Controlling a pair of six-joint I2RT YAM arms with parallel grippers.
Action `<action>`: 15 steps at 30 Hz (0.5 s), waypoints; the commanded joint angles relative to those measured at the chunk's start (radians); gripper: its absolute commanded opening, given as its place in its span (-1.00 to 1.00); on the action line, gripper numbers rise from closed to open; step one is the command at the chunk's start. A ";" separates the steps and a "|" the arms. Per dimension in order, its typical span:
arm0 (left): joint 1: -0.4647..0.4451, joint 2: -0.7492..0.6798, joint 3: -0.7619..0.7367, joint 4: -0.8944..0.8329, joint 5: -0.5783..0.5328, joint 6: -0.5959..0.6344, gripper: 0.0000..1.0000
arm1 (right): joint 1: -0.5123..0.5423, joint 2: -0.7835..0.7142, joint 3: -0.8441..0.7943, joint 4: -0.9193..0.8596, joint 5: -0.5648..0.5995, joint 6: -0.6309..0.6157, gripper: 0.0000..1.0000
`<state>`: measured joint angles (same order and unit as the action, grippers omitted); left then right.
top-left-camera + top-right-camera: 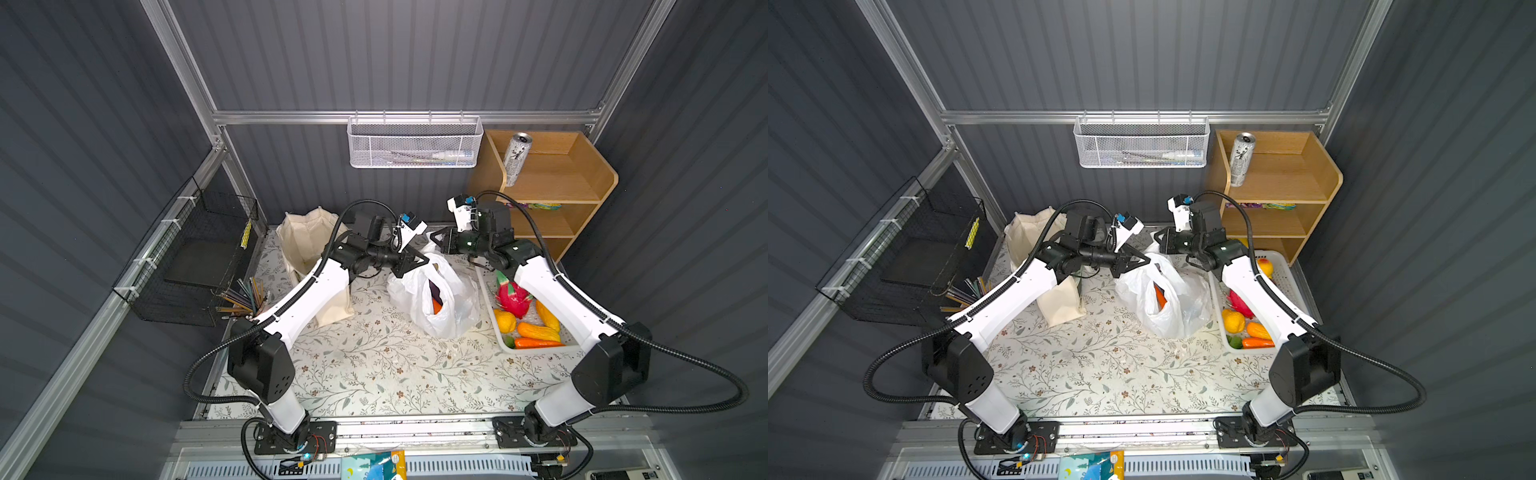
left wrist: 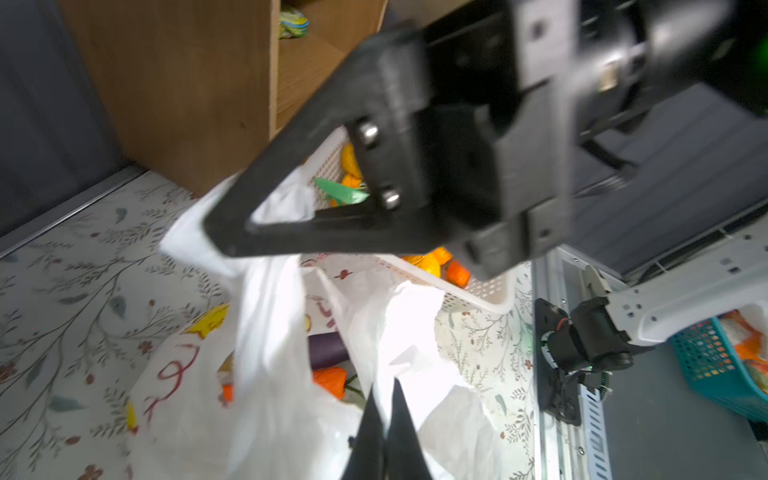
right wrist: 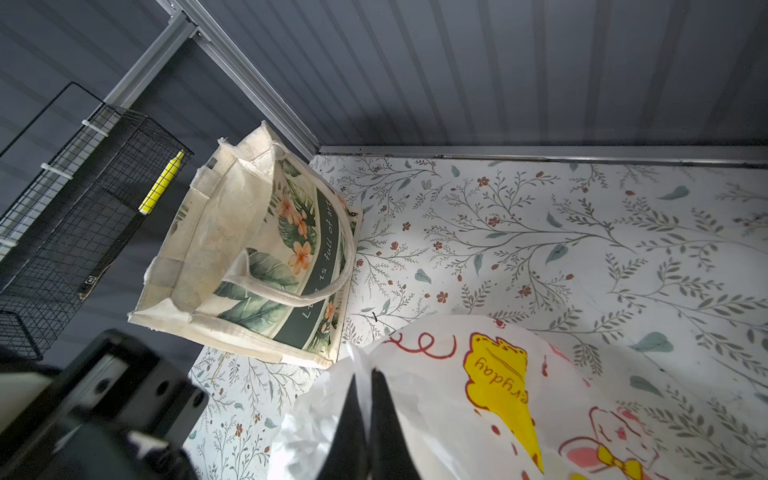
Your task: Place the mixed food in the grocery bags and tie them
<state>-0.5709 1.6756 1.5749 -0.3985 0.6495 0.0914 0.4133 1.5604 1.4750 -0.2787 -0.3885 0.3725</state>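
Looks like the tying step: plastic bag (image 1: pixel 455 309) sits mid-frame on the bench (image 1: pixel 374 374), veg (image 1: pixel 436 306) inside; left hand (image 2: pixel 386 399) and right hand (image 3: pixel 365 380) each pinch its top edge; next, cross those ends over and knot them.

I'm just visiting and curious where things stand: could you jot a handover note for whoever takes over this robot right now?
Left hand: shut on the plastic bag at its top.
Right hand: shut on one of its handles.
The bag sits mid-table with an orange vegetable and eggplant inside.
canvas tote: back left, looks empty.
white basket: dragon fruit and other produce.
shelf: can, snack packets.
Done: some food bagged.
Left: bag the rest, tie both bags.
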 commanded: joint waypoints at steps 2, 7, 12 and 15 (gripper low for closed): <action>0.006 -0.026 -0.048 0.013 -0.138 0.028 -1.00 | 0.003 -0.042 -0.016 -0.011 -0.016 -0.041 -1.00; 0.013 -0.022 -0.060 0.041 -0.100 0.039 -0.95 | 0.003 -0.069 -0.040 0.001 -0.062 -0.055 -1.00; 0.013 -0.009 -0.067 0.083 -0.025 0.072 -0.46 | 0.010 -0.069 -0.054 0.005 -0.111 -0.071 -1.00; 0.013 0.006 -0.059 0.086 0.014 0.092 -0.34 | 0.019 -0.069 -0.057 0.007 -0.119 -0.078 -1.00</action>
<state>-0.5613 1.6722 1.5143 -0.3382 0.6022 0.1440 0.4206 1.5021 1.4265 -0.2779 -0.4698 0.3191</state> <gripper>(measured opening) 0.327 0.049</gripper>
